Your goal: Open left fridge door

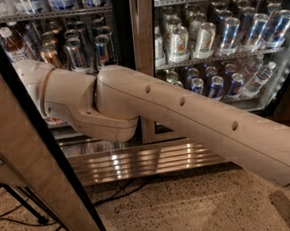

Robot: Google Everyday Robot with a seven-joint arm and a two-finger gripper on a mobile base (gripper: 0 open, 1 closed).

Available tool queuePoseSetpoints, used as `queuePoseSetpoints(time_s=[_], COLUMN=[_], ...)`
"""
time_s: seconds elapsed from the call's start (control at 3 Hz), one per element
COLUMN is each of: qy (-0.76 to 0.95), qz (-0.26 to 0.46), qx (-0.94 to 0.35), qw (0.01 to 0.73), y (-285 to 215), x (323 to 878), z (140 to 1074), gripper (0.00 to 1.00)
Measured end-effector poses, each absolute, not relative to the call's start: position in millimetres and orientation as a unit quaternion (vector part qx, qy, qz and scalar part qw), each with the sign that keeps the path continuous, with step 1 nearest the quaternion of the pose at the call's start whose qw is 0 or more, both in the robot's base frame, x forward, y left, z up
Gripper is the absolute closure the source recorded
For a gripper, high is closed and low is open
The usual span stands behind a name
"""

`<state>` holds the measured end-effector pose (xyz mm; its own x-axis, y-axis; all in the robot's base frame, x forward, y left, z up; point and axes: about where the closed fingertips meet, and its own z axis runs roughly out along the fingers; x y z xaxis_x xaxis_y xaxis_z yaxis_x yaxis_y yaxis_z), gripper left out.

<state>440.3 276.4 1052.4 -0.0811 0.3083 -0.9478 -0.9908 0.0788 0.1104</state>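
The left fridge door (33, 166) stands well open, the arm (195, 118) reaching behind its steel frame (gripper hidden there, its state I cannot tell), so probably only a final outward push remains.

The robot's 1 arm (200, 118) enters from 4 o'clock and runs diagonally up toward 10 o'clock. Its long cream link (226, 131) is a smooth tube with a row of small dark round holes along its upper side and a thin tan seam ring near the 4 o'clock end. At the middle-left it meets a bulky rounded elbow joint (109, 110), whose housing bulges downward toward 6 o'clock. From there a shorter, thick segment (66, 96) carries on toward 9 o'clock, ringed by another tan seam, and narrows into the wrist (29, 74). The end effector is out of sight, beyond the wrist at the 9 o'clock end.
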Motion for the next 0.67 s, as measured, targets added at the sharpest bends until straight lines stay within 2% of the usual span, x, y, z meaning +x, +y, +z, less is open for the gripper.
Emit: queuePoseSetpoints(time_s=[0.67], qy=[0.478], qz=[0.598], qx=[-0.372], qw=[0.525], y=[339], x=[427], z=[1059], gripper=[1.00])
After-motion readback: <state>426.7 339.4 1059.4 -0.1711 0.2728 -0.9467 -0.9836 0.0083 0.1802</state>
